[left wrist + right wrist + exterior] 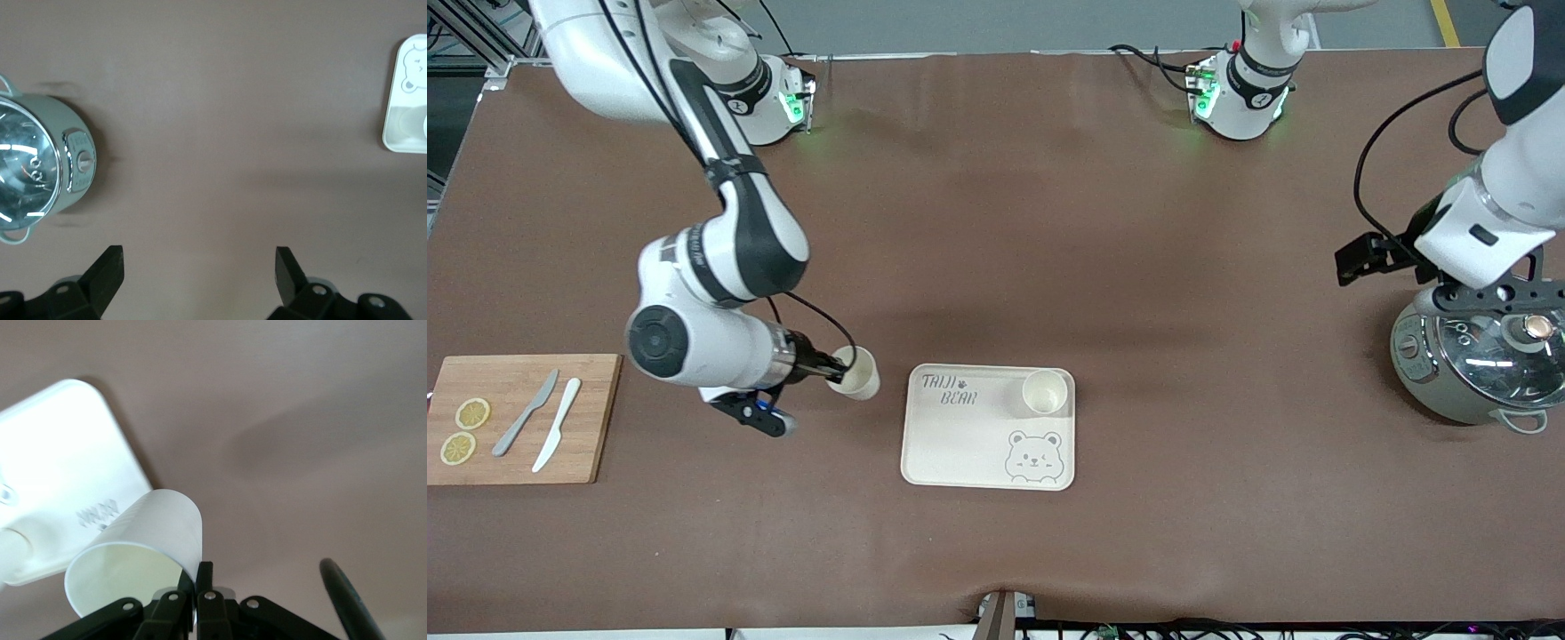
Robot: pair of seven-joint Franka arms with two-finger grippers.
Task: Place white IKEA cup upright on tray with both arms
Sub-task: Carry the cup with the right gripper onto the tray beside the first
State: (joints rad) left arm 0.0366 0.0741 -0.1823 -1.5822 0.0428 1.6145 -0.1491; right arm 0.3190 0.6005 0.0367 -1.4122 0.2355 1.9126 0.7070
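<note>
The right hand [827, 367], reaching sideways, pinched the rim of a tilted cup [857, 372] just beside the tray [960, 444]. The left hand [199, 267] moved wide open, empty, over bare table beside the pot [1476, 364].

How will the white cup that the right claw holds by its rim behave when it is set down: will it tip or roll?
The plain white tapered cup hangs tilted from the right claw, pinched at one rim point, so it probably weighs little. Its walls look thin, so it may flex. Released this tilted beside the cream bear tray, it would likely tip and roll.
</note>
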